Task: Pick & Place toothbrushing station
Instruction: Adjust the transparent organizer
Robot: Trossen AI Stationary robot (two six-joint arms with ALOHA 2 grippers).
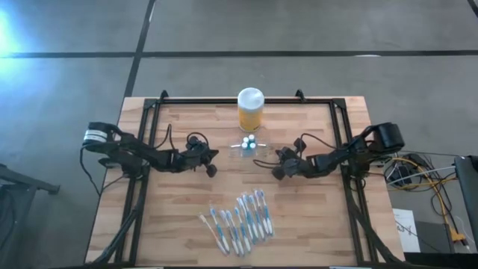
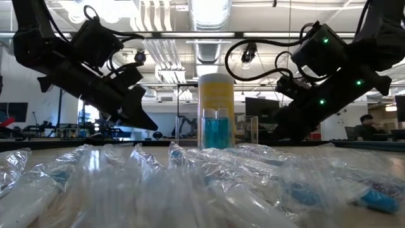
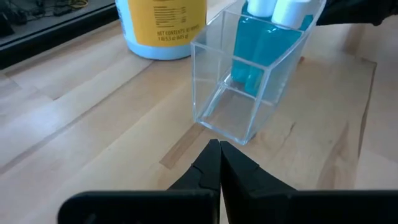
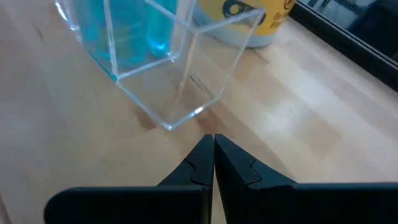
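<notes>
Squarely between both pinched-shut tools, left (image 1: 211, 171) and right (image 1: 277, 172), stands the clear, boxy plastic toothbrushing station (image 1: 247, 148) (blue tubes (image 1: 248, 141) inside) on the pale wooden desk (image 1: 179, 209).

Both my arms are dark, near black, built of chunky jointed segments. The left arm (image 1: 142, 155) carries a pale band with markings near its shoulder end, and a thin black cable loops over its wrist. The right arm (image 1: 336, 158) has a rounded black housing at its shoulder end and a similar looping cable. From table level I see small green lights glowing on one arm's casing. Each gripper's fingers (image 3: 214, 171) are matte black, angular, tapering to narrow stepped tips.
</notes>
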